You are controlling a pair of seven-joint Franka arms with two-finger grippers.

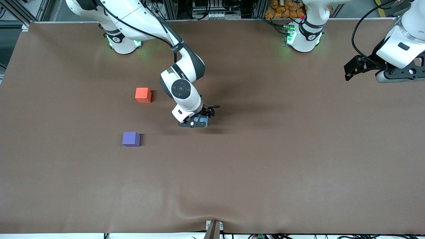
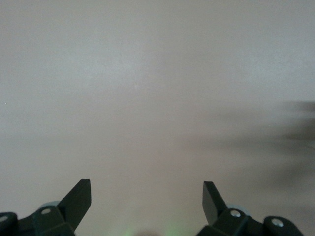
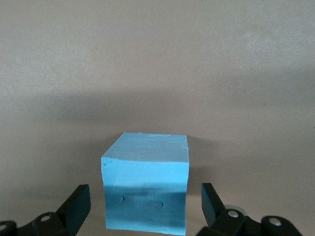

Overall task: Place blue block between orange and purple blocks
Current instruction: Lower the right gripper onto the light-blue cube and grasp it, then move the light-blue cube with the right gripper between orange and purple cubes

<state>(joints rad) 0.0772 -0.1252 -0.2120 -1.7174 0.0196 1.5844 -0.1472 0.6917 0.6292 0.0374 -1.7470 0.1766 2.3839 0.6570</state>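
The blue block [image 3: 145, 182] stands on the brown table between my right gripper's [image 3: 146, 196] open fingers, with a gap on each side. In the front view the right gripper [image 1: 196, 121] is low over the table's middle, and only a bit of the blue block [image 1: 200, 119] shows under it. The orange block [image 1: 143, 95] lies toward the right arm's end. The purple block [image 1: 130, 138] lies nearer the front camera than the orange one, with bare table between them. My left gripper [image 1: 351, 69] waits open and empty above the left arm's end; it also shows in the left wrist view [image 2: 146, 194].
The brown table cover [image 1: 265, 159] has a ripple at its front edge near a clamp [image 1: 214, 229]. The two arm bases [image 1: 123, 42] stand along the table's back edge.
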